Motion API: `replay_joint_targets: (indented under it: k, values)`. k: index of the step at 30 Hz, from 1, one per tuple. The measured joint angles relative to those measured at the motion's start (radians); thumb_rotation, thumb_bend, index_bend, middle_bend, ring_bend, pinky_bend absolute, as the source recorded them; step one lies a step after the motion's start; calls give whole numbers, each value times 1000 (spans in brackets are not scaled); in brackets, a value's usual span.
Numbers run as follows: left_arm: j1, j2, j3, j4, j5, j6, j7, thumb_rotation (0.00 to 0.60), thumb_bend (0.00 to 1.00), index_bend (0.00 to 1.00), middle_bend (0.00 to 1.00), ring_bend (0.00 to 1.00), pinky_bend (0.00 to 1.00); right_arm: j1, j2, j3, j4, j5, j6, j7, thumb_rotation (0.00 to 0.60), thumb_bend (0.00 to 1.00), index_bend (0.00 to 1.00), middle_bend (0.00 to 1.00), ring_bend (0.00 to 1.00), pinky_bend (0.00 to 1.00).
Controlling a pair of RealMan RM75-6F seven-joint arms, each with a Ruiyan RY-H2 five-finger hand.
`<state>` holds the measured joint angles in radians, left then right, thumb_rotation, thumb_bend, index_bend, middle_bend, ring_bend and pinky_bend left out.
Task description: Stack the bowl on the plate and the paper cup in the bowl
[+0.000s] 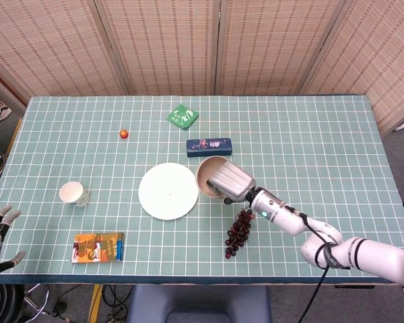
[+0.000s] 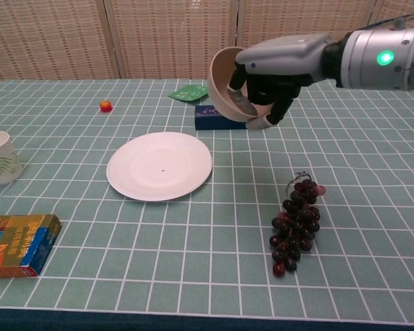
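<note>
Above the table, the right hand grips a tan bowl, tilted sideways; left hand spread.

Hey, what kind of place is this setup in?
Probably a robot test room, not a home kitchen: a gridded green table, woven folding screens behind, and scattered props like the grapes.

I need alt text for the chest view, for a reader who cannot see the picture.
The robot's right hand holds a tan bowl, tilted, above a green gridded table, to the right of an empty white plate. A bunch of dark grapes lies nearer the camera; a paper cup stands far left.
</note>
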<state>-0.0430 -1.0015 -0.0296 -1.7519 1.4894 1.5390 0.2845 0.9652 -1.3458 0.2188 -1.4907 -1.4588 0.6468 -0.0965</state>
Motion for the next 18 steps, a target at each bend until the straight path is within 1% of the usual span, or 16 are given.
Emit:
replay_joint_targets:
  k: [5, 11, 18]
  values:
    - [3, 1, 1, -1, -1, 2, 1, 600, 1, 195, 157, 185, 128, 98, -84, 21, 49, 89, -107, -33, 600, 479, 648, 914, 882, 976]
    - [9, 6, 4, -2, 1, 8, 0, 600, 1, 195, 157, 185, 129, 181, -189, 26, 156, 158, -177, -48, 600, 480, 648, 914, 882, 976]
    - [19, 13, 6, 1, -2, 14, -8, 600, 0, 195, 157, 185, 129, 247, -297, 16, 296, 216, -238, -50, 600, 480, 648, 913, 882, 976]
